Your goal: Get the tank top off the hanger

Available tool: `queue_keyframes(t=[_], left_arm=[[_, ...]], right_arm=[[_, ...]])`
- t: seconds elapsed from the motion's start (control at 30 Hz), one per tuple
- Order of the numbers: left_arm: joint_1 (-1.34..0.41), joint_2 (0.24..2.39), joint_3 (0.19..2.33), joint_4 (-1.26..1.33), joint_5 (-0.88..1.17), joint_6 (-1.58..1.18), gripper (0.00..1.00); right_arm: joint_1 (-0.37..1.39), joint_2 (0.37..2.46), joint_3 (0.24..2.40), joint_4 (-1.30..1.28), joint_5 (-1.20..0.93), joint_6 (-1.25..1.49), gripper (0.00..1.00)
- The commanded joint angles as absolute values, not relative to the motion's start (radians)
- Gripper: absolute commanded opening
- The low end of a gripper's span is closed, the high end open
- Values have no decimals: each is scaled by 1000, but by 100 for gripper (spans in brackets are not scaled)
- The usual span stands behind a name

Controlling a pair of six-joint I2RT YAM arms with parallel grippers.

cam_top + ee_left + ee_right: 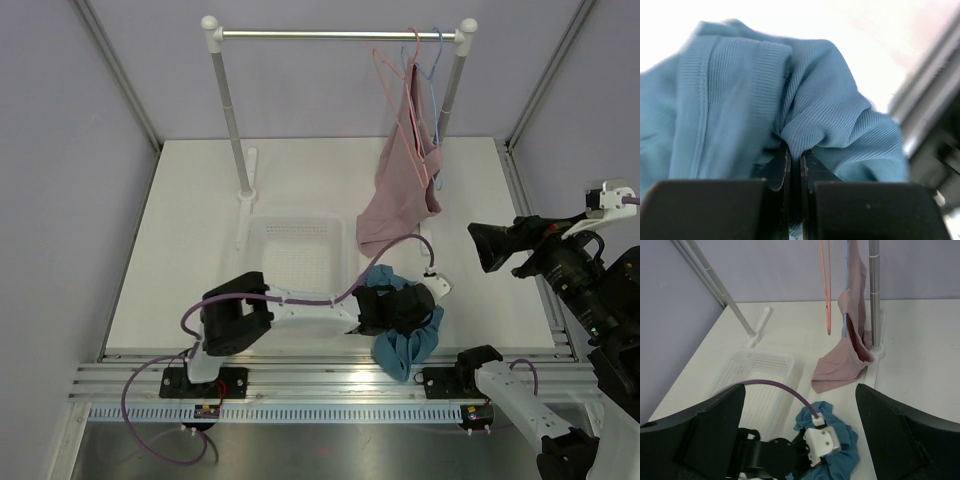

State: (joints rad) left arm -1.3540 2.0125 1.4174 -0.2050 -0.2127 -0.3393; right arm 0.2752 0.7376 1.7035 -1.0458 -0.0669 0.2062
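The teal-blue tank top [408, 348] lies bunched at the table's near edge, off any hanger. My left gripper [405, 318] is shut on a fold of it; the left wrist view shows the ribbed fabric [830, 115] pinched between the closed jaws [795, 155]. The salmon-pink hanger [385, 65] hangs bare on the rail, also in the right wrist view [825, 285]. My right gripper [482, 246] is open and empty, raised right of the tank top; its view [800, 390] looks down on the top [840, 452] and the left wrist.
A dusty-pink tank top [402, 180] hangs from a light-blue hanger [435, 62] on the rail [330, 35], its hem touching the table. A white basket [298, 250] sits left of the tank top. The rack's posts [232, 110] stand at the back.
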Motion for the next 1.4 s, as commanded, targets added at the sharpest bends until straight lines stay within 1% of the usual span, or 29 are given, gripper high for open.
queue_keyframes(t=[0.0, 0.07, 0.2, 0.33, 0.43, 0.57, 0.63, 0.77, 0.97, 1.07, 1.13, 1.27, 1.3, 1.37], left_arm=[[-1356, 1752, 1425, -163, -267, -339, 0], [-1353, 1700, 1451, -192, -327, -310, 0], [-1330, 1612, 1601, -357, -420, -278, 0], [-1292, 1549, 1701, -507, -579, -294, 0], [-1246, 1467, 1721, -587, -624, -313, 0], [-1166, 1355, 1692, -656, -652, -330, 0], [-1132, 1310, 1663, -667, -650, -340, 0], [-981, 1220, 1569, -663, -571, -359, 0], [-818, 1200, 1450, -637, -456, -365, 0], [-776, 1215, 1414, -627, -414, -371, 0], [-772, 1224, 1390, -626, -407, -383, 0], [-772, 1201, 1324, -620, -400, -425, 0], [-772, 1192, 1309, -621, -399, -445, 7], [-772, 1154, 1261, -620, -388, -457, 35]], right_arm=[[281, 733, 1695, -1043, -17, 199, 99], [281, 736, 1695, -1042, -12, 201, 100], [281, 744, 1692, -1037, -12, 207, 100], [281, 738, 1684, -1025, -6, 213, 100], [281, 736, 1690, -1025, 25, 215, 100], [281, 733, 1698, -1029, 40, 209, 100], [281, 732, 1694, -1028, 44, 207, 99], [281, 727, 1668, -1009, 45, 209, 99], [281, 726, 1626, -982, 15, 219, 99], [281, 723, 1606, -968, 3, 227, 100], [281, 724, 1597, -966, -26, 229, 99], [281, 727, 1585, -968, -12, 219, 99], [281, 730, 1585, -971, -9, 219, 100], [281, 735, 1583, -974, -6, 218, 99]])
